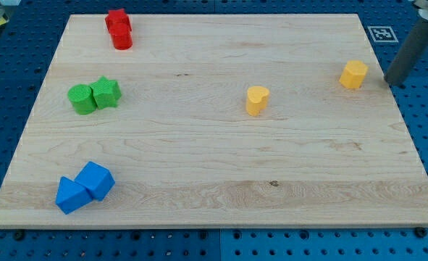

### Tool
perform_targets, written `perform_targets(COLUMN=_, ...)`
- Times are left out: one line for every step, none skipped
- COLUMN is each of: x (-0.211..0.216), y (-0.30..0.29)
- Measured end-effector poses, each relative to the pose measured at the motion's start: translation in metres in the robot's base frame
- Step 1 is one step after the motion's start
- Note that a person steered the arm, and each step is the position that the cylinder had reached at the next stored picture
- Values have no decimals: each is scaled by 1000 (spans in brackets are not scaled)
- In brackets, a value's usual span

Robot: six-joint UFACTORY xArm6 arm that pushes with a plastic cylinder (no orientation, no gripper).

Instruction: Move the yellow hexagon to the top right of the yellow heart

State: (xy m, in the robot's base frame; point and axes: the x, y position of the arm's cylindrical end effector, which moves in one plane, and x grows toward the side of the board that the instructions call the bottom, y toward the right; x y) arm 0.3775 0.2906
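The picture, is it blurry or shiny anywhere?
Camera view: even, soft light, no glare on the wooden board. The yellow hexagon and yellow heart look sharp, with faint shadows. My tip, right of the hexagon, is slightly soft-edged.

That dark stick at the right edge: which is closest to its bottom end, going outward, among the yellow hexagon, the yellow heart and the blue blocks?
Measured from my tip:
1. Yellow hexagon, just to the tip's left, near the view's right edge.
2. Yellow heart, around the board's middle.
3. Blue blocks, far off at the view's bottom left.
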Motion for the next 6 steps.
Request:
perform_targets(x=-9, y=-47)
perform_targets(x=-9, y=-82)
perform_targets(x=-15, y=-106)
perform_targets(x=-39, y=-97)
perform_targets(x=-30, y=-124)
perform_targets(x=-19, y=-139)
